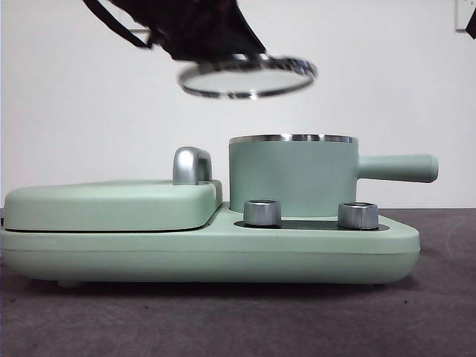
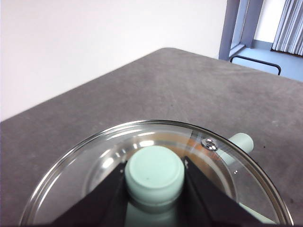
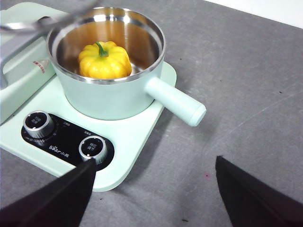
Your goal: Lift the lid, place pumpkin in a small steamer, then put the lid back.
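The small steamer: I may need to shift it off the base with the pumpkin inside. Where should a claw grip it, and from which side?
Grip the small steamer by its long straight handle, coming from above. It juts sideways, clear of the dials.

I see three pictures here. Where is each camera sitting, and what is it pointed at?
Front view: low at table height, looking level at the small steamer; a dark arm holds the lid above it.
Left wrist view: on the left arm, looking down at the lid's knob, clamped in the left tool.
Right wrist view: on the right arm, looking down at the pumpkin inside the steamer; the open right tool frames the bottom.
Shared: all three show the steamer's handle.
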Action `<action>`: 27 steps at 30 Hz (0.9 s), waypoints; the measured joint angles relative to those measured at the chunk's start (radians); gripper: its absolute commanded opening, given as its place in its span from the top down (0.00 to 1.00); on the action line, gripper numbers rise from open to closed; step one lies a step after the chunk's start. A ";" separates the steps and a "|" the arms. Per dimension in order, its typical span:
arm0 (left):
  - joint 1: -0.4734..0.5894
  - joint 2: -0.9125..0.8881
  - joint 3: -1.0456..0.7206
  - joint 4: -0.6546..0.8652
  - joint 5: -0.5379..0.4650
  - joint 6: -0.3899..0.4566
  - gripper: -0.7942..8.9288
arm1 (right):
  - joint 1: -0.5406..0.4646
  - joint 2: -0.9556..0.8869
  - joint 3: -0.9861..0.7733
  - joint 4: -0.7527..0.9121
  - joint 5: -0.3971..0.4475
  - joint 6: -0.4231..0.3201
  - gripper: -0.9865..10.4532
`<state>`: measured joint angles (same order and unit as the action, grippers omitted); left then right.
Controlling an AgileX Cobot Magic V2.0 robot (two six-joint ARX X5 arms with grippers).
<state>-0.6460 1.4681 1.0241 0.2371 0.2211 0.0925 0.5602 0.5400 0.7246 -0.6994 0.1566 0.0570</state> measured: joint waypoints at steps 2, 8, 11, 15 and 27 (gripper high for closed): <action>-0.008 0.047 0.018 0.009 -0.005 0.000 0.90 | 0.000 0.000 0.000 0.000 0.000 0.000 0.58; -0.015 0.157 0.109 0.007 -0.006 0.000 0.90 | 0.000 0.000 0.000 0.000 0.000 -0.002 0.58; -0.016 0.200 0.163 0.013 -0.006 0.000 0.90 | 0.000 0.000 0.000 0.000 0.000 -0.008 0.58; -0.018 0.249 0.220 0.020 -0.006 0.000 0.90 | 0.000 0.000 0.000 0.000 0.000 -0.015 0.58; -0.023 0.276 0.228 0.014 -0.006 0.005 0.90 | 0.000 0.000 0.000 0.000 0.000 -0.035 0.58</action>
<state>-0.6693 1.7439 1.2518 0.2512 0.2146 0.0978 0.5602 0.5400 0.7246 -0.6998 0.1570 0.0223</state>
